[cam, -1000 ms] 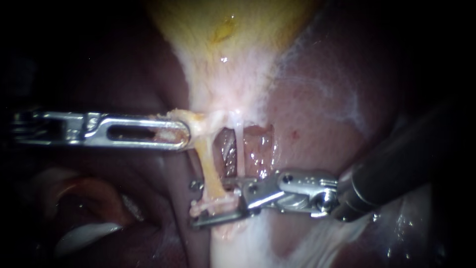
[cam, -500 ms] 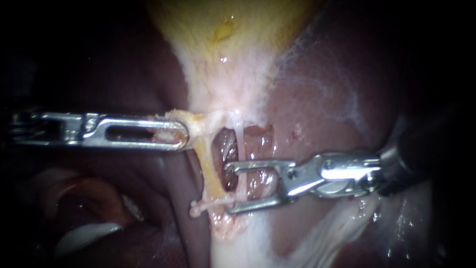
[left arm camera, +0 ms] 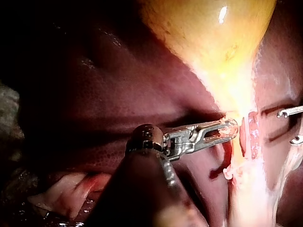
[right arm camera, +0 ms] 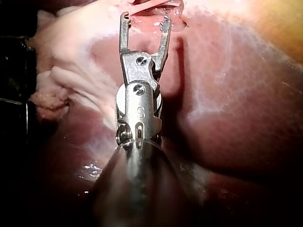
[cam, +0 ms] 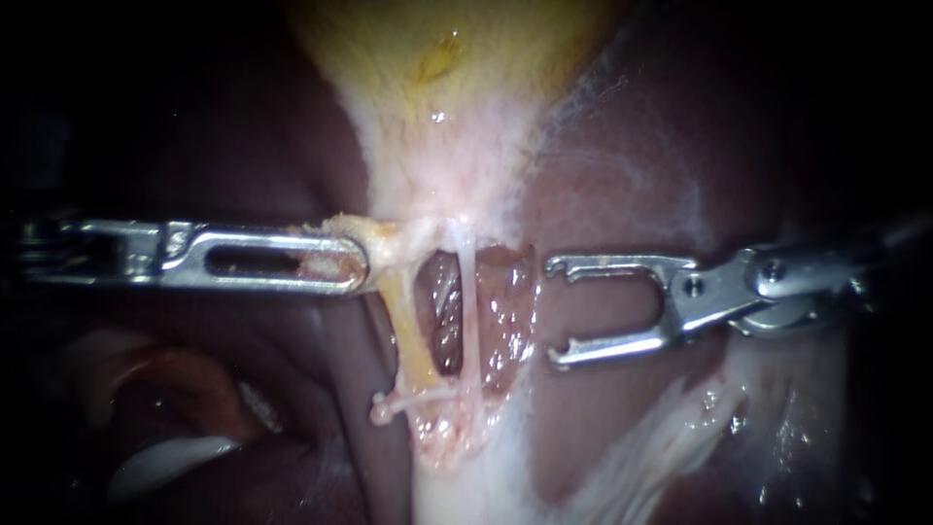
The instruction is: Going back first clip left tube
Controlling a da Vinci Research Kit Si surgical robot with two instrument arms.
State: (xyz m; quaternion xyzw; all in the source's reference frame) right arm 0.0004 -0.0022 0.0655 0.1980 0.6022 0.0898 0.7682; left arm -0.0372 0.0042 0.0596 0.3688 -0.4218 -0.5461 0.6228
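Right instrument point(cam: 552, 311): claw is gaping wide, gripping nothing, near the right tube point(cam: 469, 301). Left instrument point(cam: 364, 262): claw is clamping yellowish tissue point(cam: 389, 238). Both shafts are hiding in dark.

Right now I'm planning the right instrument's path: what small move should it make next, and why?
Probably draw the right instrument back along its shaft, away from the tubes. Its jaws stand open and empty over the liver, beside the right tube but touching neither it nor the left tube. The left instrument, shut on tissue, holds them taut.
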